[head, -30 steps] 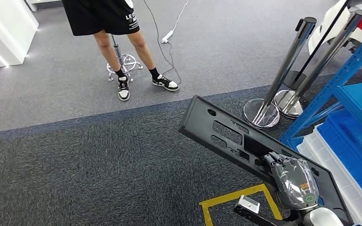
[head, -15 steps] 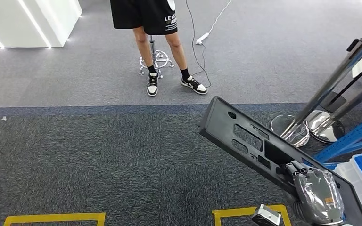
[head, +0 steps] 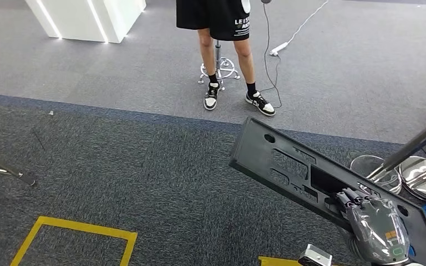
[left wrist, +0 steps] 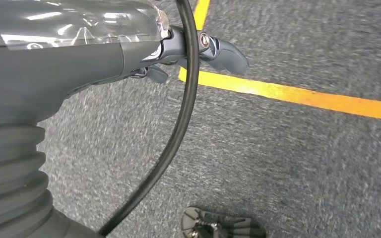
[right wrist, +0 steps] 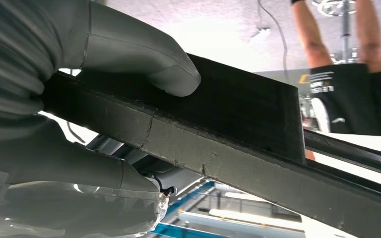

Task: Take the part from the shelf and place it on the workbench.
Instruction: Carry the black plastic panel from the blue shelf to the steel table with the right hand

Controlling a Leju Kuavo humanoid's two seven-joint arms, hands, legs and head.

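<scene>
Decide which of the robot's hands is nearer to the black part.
Right. The right hand grips the black part at its near end, thumb pressed on it. The left hand hangs over the carpet beside a yellow floor line, touching nothing.

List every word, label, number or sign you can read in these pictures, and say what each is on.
"LEIS": white letters on the person's black shorts, cut off at the edge of the cloth; a second line beneath it is too small to read.
Small orange and green marks on the back of the right hand, which grips the black part: too small to read.
White print on the shorts in the right wrist view: blurred and upside down, unreadable.
</scene>
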